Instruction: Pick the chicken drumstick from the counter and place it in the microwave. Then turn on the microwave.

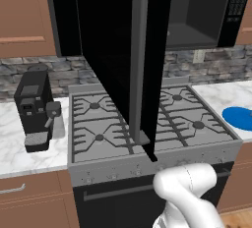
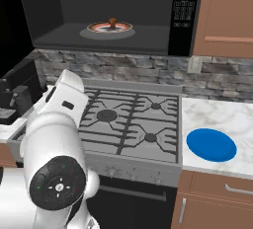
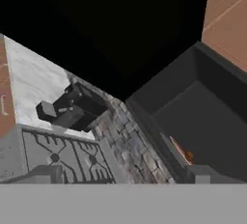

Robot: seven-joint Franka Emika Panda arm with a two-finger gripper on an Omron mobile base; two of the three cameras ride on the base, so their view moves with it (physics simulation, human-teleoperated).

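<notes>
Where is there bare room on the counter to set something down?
On the right, the white marble counter is bare around the flat blue plate, mostly behind it toward the stone backsplash. On the left, the black coffee machine crowds its patch, leaving bare marble in front of it, and the open microwave door overhangs the stove.

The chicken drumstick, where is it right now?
The chicken drumstick sits on a round plate inside the open microwave, above the stove, in the right base view.
</notes>
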